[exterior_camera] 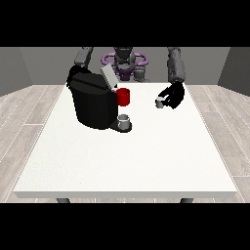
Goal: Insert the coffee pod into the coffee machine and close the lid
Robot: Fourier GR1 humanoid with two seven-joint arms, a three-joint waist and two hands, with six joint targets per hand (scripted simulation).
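Note:
The black coffee machine (93,103) stands on the left half of the white table (127,161), its grey lid (109,76) tilted up and open. A red part (124,96) shows at its front, with a small grey cup (125,120) on the tray below. The hand at the view's right (174,94) hovers to the right of the machine, fingers curled round a small pale coffee pod (159,102). The pod is well apart from the machine. The hand at the view's left (73,74) is mostly hidden behind the machine's top back corner.
The table's front half stretches bare towards the camera. The robot's torso (125,61) stands behind the far edge. A wooden floor (24,112) surrounds the table.

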